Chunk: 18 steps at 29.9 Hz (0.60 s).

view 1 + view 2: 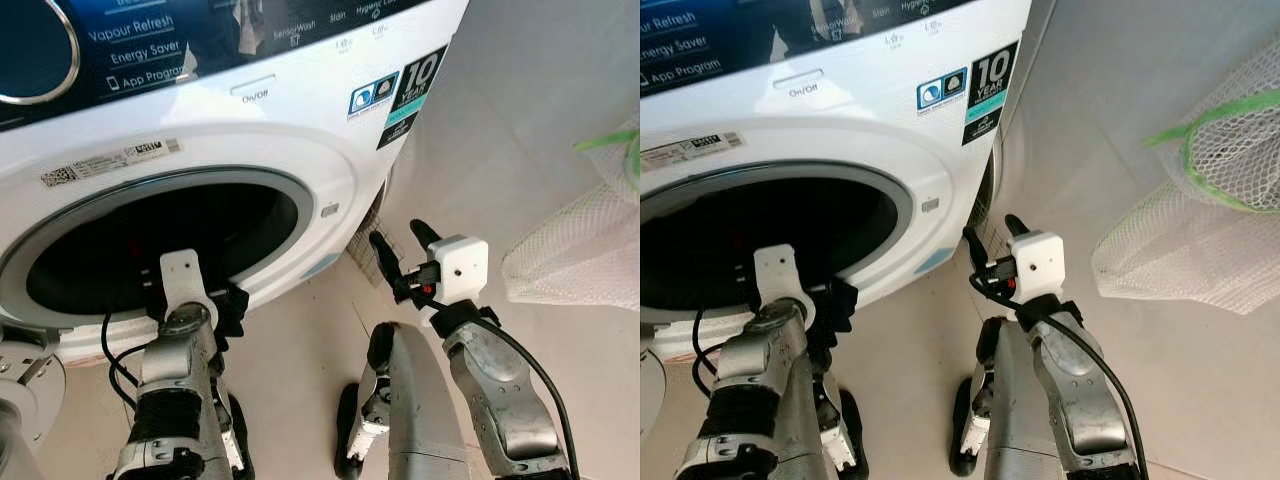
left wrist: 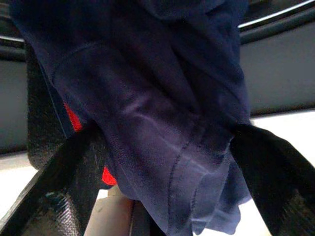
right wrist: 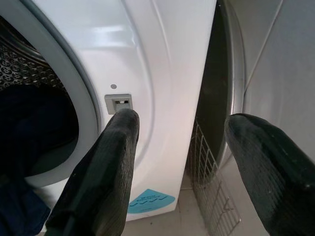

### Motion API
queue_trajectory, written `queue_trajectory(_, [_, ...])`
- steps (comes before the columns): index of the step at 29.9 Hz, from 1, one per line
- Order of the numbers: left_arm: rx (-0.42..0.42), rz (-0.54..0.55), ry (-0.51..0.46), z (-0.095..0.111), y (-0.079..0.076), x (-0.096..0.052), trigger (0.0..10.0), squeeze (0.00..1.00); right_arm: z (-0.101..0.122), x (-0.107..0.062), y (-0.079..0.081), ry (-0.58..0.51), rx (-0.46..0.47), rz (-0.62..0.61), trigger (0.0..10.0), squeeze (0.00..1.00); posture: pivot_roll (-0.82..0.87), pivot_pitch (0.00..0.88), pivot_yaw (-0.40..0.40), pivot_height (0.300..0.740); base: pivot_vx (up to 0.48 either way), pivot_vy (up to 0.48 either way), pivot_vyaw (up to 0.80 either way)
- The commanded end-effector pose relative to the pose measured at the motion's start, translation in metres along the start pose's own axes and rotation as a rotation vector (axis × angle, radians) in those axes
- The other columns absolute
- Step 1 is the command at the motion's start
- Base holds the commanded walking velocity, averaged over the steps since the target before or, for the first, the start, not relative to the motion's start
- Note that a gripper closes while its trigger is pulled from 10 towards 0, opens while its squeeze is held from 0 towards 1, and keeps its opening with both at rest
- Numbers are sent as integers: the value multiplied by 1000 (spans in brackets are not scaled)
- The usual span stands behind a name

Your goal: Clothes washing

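The left gripper (image 1: 232, 305) sat at the near rim of the washing machine (image 1: 330, 150) drum opening, its fingers (image 2: 64, 182) open around a navy garment (image 2: 162, 128) with a flash of red fabric (image 2: 74, 118) behind it, the cloth bunched at the door mouth. The right gripper (image 1: 397, 248) hovered to the right, by the door latch slot (image 3: 118, 103), fingers spread wide and empty. A white mesh laundry bag (image 1: 1200, 230) stood far right. The garment looked soft, light and limp; a pinch on a thick fold should hold, though trailing ends might snag on the rim.
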<state>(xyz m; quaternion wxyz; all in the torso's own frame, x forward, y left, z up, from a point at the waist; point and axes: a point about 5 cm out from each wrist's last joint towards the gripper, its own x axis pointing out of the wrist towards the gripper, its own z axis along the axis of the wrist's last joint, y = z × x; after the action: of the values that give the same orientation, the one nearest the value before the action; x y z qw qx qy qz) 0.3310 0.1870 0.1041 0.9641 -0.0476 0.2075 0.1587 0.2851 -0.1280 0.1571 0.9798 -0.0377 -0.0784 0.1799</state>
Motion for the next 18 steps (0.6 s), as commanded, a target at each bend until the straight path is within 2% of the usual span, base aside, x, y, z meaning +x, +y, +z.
queue_trajectory(1, [-3,-1,54,-14,4,2,10000,0,-7,-5,-3,29,2,-12,10000,0,36,387,-124,511,0,0,0])
queue_trajectory(3, [6,-32,53,-14,4,5,10000,0,-6,-5,-3,29,2,-11,10000,0,32,388,-127,511,0,0,0])
queue_trajectory(18, [6,-32,53,-14,4,5,10000,0,-6,-5,-3,29,2,-11,10000,0,32,388,-127,511,0,0,0])
